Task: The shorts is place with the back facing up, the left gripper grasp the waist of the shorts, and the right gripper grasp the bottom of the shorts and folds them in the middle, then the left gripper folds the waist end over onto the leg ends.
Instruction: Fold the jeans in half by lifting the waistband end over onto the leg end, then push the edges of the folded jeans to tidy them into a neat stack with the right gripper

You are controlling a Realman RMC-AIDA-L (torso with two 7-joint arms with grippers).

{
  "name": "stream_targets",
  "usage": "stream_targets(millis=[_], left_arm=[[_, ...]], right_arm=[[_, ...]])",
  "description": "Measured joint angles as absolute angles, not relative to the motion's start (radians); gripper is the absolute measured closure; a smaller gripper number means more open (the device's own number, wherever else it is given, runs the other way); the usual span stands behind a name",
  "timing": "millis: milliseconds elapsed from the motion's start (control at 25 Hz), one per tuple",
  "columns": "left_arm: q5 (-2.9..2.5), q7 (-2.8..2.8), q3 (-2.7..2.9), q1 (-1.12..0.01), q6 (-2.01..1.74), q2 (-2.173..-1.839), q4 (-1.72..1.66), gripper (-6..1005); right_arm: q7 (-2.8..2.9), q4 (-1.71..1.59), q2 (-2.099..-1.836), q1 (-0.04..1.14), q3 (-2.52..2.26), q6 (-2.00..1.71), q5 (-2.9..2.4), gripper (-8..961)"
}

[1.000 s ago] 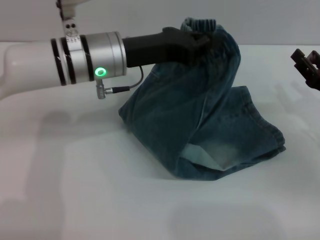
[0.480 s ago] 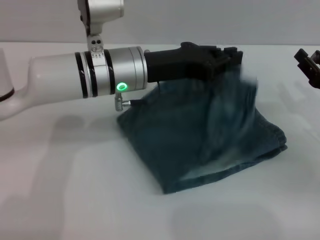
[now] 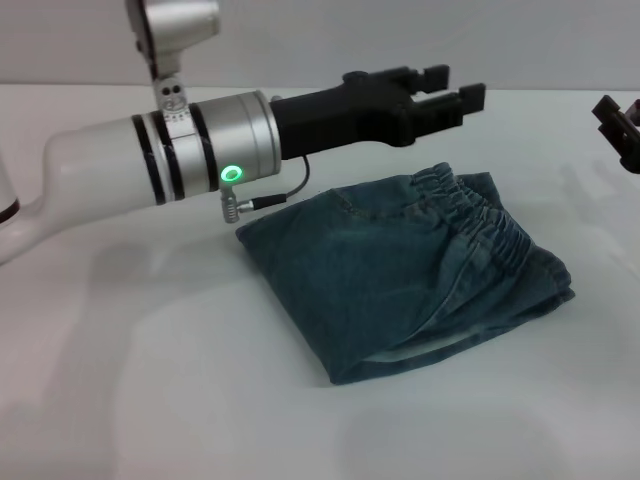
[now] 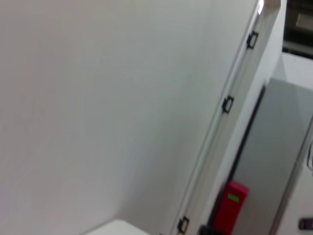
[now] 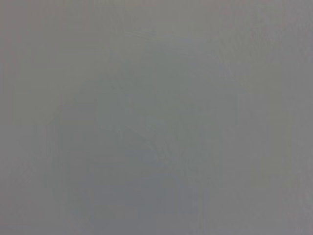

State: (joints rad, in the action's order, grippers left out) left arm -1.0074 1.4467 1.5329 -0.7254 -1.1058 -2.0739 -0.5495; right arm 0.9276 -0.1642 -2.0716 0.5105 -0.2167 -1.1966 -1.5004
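My left gripper [image 3: 450, 88] hangs unclenched and empty above the shorts [image 3: 410, 265], which lie folded on the table [image 3: 150, 400] with the waist of the shorts [image 3: 480, 225] on top at about two o'clock, so the fold looks done. My right gripper [image 3: 620, 130] sits parked at three o'clock; I cannot tell how its jaws stand.

left gripper [image 3: 455, 88] released | waist of the shorts [image 3: 478, 215] dropped onto folded shorts [image 3: 400, 275]

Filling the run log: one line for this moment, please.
stage: final fold laid | shorts: folded on table, waist on top | left gripper: open, empty, above shorts | right gripper: parked at table's right edge
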Motion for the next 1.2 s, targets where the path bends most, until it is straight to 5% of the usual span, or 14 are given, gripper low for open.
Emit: stream_targets(millis=[280,520,1200], left_arm=[[-0.794,1.237,1.524,-0.613,-1.119,-2.071,-0.554,255],[-0.604,1.054,1.522,-0.512,-1.135,-2.068,-0.553,157],[-0.530,1.010,1.496,-0.477,-1.122,-2.065,-0.505,157]], right_arm=[[0.917,-0.161,-2.072,0.521,-0.288,-1.247,-1.510,426],[0.976,-0.214,-2.068,0.524,-0.539,-1.479,-1.520,426],[1.311,-0.449,-2.062,0.523,-0.803,-1.719,-2.002,426]])
